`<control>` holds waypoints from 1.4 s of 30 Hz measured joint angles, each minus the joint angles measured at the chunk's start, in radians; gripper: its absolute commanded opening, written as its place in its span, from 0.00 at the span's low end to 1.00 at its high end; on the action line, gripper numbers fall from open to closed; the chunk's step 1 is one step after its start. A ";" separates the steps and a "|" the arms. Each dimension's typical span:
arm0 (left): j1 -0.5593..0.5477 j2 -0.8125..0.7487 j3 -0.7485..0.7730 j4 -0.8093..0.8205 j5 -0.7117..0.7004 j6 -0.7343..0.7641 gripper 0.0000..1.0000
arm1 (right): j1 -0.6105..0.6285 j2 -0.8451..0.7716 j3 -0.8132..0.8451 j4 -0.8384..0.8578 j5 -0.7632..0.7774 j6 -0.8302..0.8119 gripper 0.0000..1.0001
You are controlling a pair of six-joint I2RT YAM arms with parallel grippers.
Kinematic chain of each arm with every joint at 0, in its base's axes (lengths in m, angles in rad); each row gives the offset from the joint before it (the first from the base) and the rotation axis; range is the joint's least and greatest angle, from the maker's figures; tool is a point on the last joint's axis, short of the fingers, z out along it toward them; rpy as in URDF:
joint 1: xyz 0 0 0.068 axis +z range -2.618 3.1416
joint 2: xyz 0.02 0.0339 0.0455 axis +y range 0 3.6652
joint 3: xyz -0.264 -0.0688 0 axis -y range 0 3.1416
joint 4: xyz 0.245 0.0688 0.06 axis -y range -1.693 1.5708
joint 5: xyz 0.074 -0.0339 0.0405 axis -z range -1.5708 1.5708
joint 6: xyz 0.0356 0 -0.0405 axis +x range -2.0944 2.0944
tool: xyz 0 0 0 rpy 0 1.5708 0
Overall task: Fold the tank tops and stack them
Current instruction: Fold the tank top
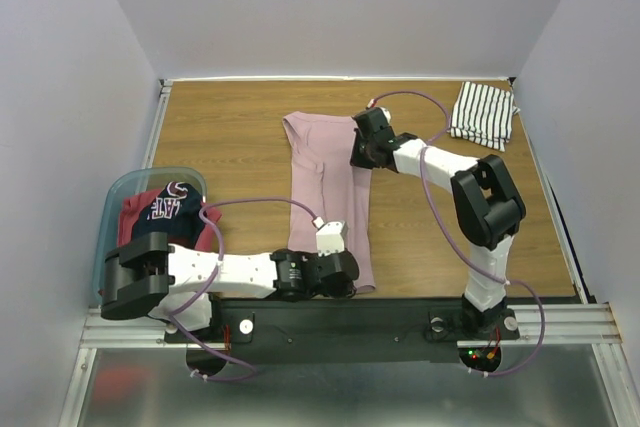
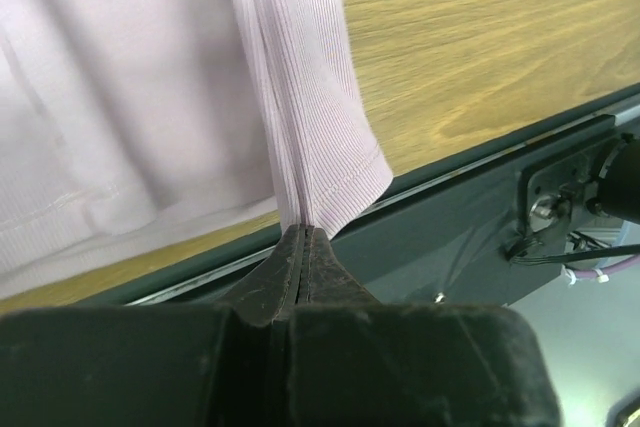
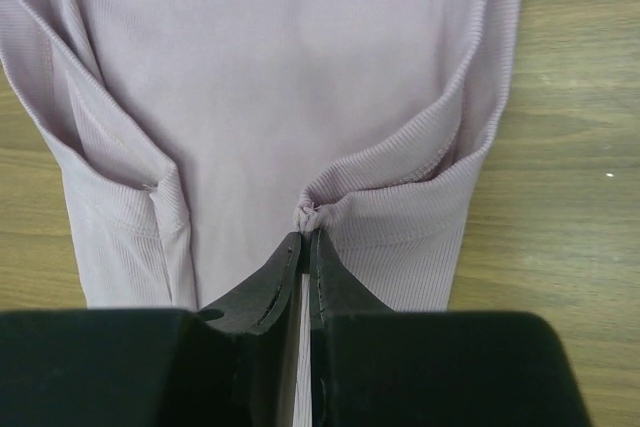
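Top view first. The pink tank top [image 1: 330, 197] lies long and narrow down the middle of the desk [image 1: 230, 137], running from 12 o'clock to 6 o'clock. The striped tank top [image 1: 483, 114] sits as a small flat bundle out at 2 o'clock, well apart (it looks folded already, so I'd call it the start of the stack). At 8 o'clock the blue tub [image 1: 112, 209] holds a navy top [image 1: 165, 212] and a dark red top [image 1: 135, 212], both heaped and unfolded as far as I can judge. The left gripper [image 1: 352, 277] is down at the pink top's near right corner. The right gripper [image 1: 358, 159] is up on its far right side.

Left wrist view now. The jaws are clamped tight on the corner of the pink hem, and the cloth rises straight out of the tips, just beside the desk's near edge.

Right wrist view. These jaws are closed too, with a little bunch of ribbed edge pinched between the tips, at an armhole by the look of it. The body of the top spreads flat toward 12 o'clock.

So where are we? My read is that one top is done. The pink one is mid-fold, held along its right side at both ends, likely for a fold across. Two more wait in the tub, which puts the job under halfway.
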 measured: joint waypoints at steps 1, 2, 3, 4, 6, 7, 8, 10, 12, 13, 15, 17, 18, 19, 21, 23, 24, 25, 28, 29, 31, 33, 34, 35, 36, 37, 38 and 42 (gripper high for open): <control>0.000 -0.009 -0.008 -0.005 -0.002 -0.008 0.00 | 0.008 0.012 0.014 -0.002 0.003 0.001 0.00; 0.000 -0.017 -0.017 -0.008 -0.003 -0.016 0.00 | 0.014 0.019 0.023 -0.005 0.006 0.001 0.00; 0.000 -0.024 -0.024 -0.014 -0.004 -0.024 0.00 | 0.023 0.031 0.041 -0.012 0.010 0.003 0.00; 0.000 -0.031 -0.031 -0.019 -0.006 -0.031 0.00 | 0.029 0.042 0.057 -0.014 0.013 0.004 0.00; 0.000 -0.043 -0.043 -0.032 -0.008 -0.045 0.00 | 0.044 0.061 0.083 -0.016 0.018 0.004 0.00; 0.000 -0.047 -0.047 -0.037 -0.008 -0.050 0.00 | 0.052 0.072 0.098 -0.018 0.023 0.004 0.00; 0.000 -0.051 -0.050 -0.043 -0.009 -0.054 0.00 | 0.058 0.080 0.109 -0.021 0.027 0.004 0.00; 0.000 -0.057 -0.055 -0.056 -0.010 -0.062 0.00 | 0.067 0.089 0.121 -0.026 0.032 0.004 0.00; 0.000 -0.063 -0.061 -0.063 -0.010 -0.069 0.00 | 0.082 0.105 0.142 -0.035 0.037 0.004 0.00; 0.000 -0.067 -0.064 -0.069 -0.010 -0.071 0.00 | 0.086 0.112 0.150 -0.039 0.040 0.004 0.00; 0.000 -0.073 -0.069 -0.082 -0.010 -0.077 0.00 | 0.093 0.126 0.164 -0.042 0.043 0.004 0.00; 0.000 -0.079 -0.070 -0.090 -0.010 -0.080 0.00 | 0.097 0.140 0.176 -0.045 0.048 0.004 0.00; 0.000 -0.083 -0.073 -0.092 -0.011 -0.082 0.00 | 0.098 0.145 0.180 -0.048 0.050 0.004 0.00; 0.000 -0.087 -0.076 -0.094 -0.010 -0.083 0.00 | 0.099 0.151 0.183 -0.049 0.052 0.004 0.00; 0.000 -0.093 -0.083 -0.105 -0.010 -0.086 0.00 | 0.101 0.157 0.187 -0.054 0.055 0.004 0.00; 0.000 -0.094 -0.086 -0.112 -0.010 -0.086 0.00 | 0.102 0.163 0.195 -0.060 0.056 0.004 0.01; 0.000 -0.094 -0.086 -0.115 -0.010 -0.086 0.00 | 0.103 0.164 0.196 -0.060 0.056 0.004 0.02; 0.001 -0.094 -0.087 -0.118 -0.010 -0.086 0.00 | 0.104 0.164 0.196 -0.061 0.056 0.004 0.07; 0.006 -0.096 -0.087 -0.133 -0.011 -0.085 0.22 | 0.105 0.164 0.196 -0.066 0.058 0.003 0.29; 0.007 -0.100 -0.087 -0.141 -0.014 -0.081 0.27 | 0.105 0.164 0.196 -0.066 0.058 0.007 0.36; 0.007 -0.114 -0.087 -0.156 -0.014 -0.080 0.38 | 0.105 0.164 0.198 -0.066 0.060 -0.001 0.49; 0.006 -0.146 -0.085 -0.173 -0.017 -0.075 0.41 | 0.105 0.164 0.206 -0.066 0.060 -0.007 0.55; 0.006 -0.171 -0.080 -0.186 -0.022 -0.070 0.42 | 0.105 0.164 0.211 -0.066 0.060 -0.010 0.58; 0.006 -0.190 -0.074 -0.193 -0.026 -0.068 0.42 | 0.105 0.163 0.216 -0.066 0.060 -0.011 0.59; 0.007 -0.212 -0.060 -0.205 -0.038 -0.065 0.42 | 0.105 0.158 0.219 -0.065 0.060 -0.016 0.60; 0.007 -0.225 -0.050 -0.214 -0.045 -0.064 0.42 | 0.105 0.152 0.219 -0.065 0.060 -0.019 0.61; 0.010 -0.242 -0.032 -0.224 -0.055 -0.060 0.42 | 0.105 0.141 0.219 -0.069 0.063 -0.021 0.62; 0.082 -0.298 0.031 -0.249 -0.080 -0.037 0.42 | 0.105 0.049 0.185 -0.067 0.090 -0.031 0.63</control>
